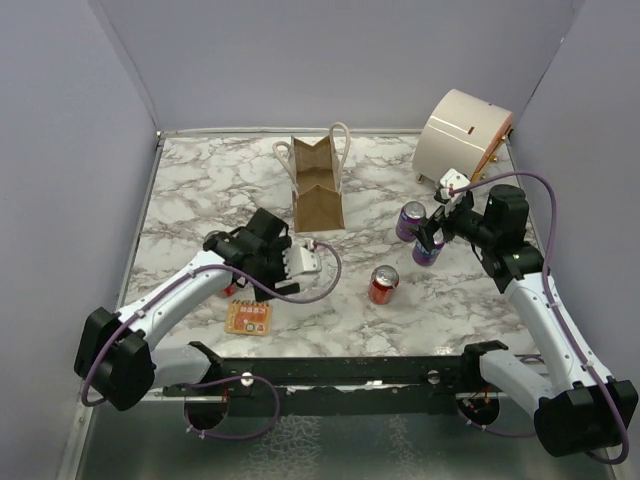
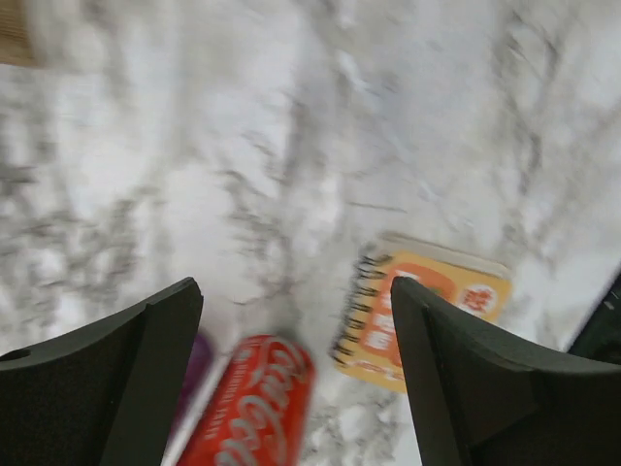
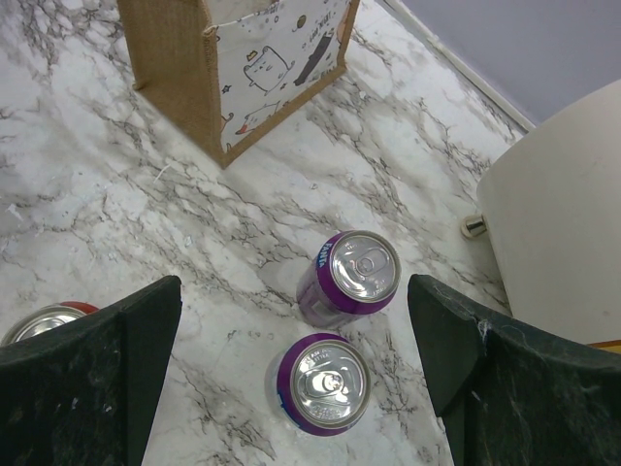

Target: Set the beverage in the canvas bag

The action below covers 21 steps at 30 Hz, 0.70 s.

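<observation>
Centrally, tan canvas bag (image 1: 318, 205) upright, mouth open.

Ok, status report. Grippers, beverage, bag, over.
Left gripper open, empty. Right gripper open over far purple can and near purple can, neither gripped. Canvas bag upright, mouth open, nothing between it and the cans. Red can standing apart.

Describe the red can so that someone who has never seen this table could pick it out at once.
On the marble table, find the upright brown bag at the back centre, then come toward the near edge, slightly right. The red can stands there alone, upright. Another red can is further left; the two purple cans stand further right and back.
</observation>
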### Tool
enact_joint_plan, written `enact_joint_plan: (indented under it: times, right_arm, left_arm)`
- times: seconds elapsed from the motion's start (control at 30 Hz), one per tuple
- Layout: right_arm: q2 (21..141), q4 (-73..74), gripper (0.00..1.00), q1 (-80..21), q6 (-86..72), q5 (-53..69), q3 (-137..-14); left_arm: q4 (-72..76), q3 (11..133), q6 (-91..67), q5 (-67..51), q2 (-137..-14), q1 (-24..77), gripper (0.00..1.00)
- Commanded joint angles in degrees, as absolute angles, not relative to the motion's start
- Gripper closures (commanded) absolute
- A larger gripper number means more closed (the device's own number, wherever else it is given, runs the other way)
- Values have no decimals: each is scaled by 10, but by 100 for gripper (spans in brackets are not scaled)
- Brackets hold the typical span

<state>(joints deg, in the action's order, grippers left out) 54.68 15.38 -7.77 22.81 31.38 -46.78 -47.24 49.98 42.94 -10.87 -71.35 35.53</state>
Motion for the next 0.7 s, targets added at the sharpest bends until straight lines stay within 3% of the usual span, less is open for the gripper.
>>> enact_joint_plan:
  times: [0.0,0.2,0.47,0.67]
  right_arm:
    - [545,139,0,-77,233,315,-467]
    - [542,140,0,-77,233,314,-467]
    - [541,139,1,-77,236,310,-464]
    - [541,140,0,-77,237,318,-464]
  left_arm:
    - [-317,557,362,-88,-670,315,17]
    - [-147,635,199,-55,-699,254,13]
    - [-103,772,42,-67,-831,218,12]
    - [-98,835,-21,1,-902,218,20]
